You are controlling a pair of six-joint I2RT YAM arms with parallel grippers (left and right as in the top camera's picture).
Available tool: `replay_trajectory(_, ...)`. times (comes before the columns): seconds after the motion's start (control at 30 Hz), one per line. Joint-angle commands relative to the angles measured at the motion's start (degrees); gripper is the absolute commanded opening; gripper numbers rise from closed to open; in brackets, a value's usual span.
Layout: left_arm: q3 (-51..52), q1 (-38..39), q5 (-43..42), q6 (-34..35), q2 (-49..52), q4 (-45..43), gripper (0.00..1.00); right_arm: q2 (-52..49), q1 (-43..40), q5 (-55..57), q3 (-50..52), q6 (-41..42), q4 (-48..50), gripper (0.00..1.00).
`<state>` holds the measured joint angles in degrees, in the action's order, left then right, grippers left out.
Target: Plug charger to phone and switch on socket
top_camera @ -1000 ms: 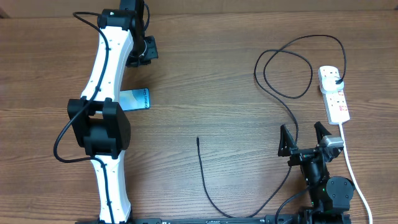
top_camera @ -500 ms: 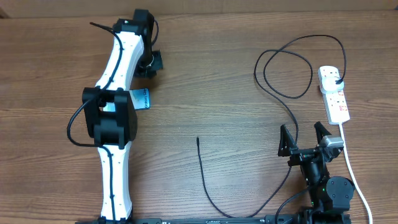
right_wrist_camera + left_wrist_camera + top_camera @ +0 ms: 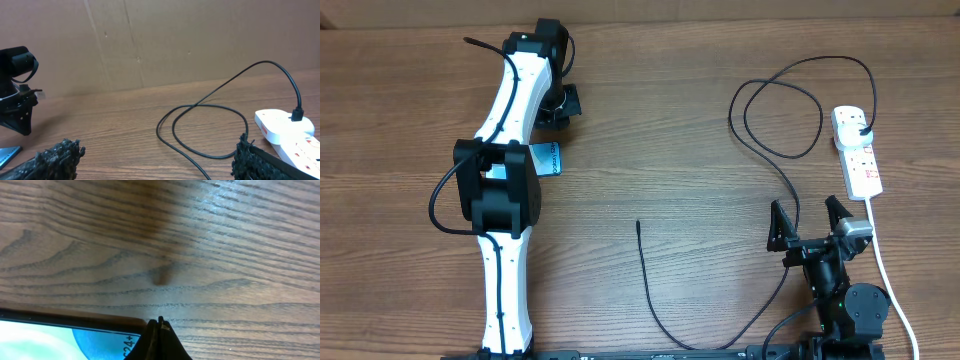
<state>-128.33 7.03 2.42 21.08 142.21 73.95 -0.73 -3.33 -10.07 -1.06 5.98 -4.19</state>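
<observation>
Left hand (image 3: 160, 326): pinched closed, above phone (image 3: 546, 158) corner. Right hand (image 3: 808, 226): wide, near socket (image 3: 861, 165). On bench (image 3: 670, 120): charger (image 3: 648, 285), tip free.

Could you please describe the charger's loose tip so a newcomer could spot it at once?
Start at the white power strip on the table's right side, where the thin black charger cable plugs in. Follow it through its loops, past the right gripper, to mid-table, where the straight tip lies on bare wood. The strip's own cord is thick and white.
</observation>
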Motion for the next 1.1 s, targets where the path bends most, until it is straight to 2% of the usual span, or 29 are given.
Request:
replay_trajectory(0.0, -1.14, -0.79, 1.07, 1.73, 0.31, 0.72, 0.04, 0.57, 0.28, 0.59, 0.61, 0.02, 0.2, 1.0)
replay_trajectory(0.33, -1.11, -1.49, 1.01, 2.27, 0.63, 3.65, 0.04, 0.57, 0.28, 0.59, 0.61, 0.02, 0.2, 1.0)
replay_trajectory(1.07, 2.38, -1.49, 1.62, 2.78, 1.01, 0.79, 0.04, 0.57, 0.28, 0.59, 0.61, 0.02, 0.2, 1.0)
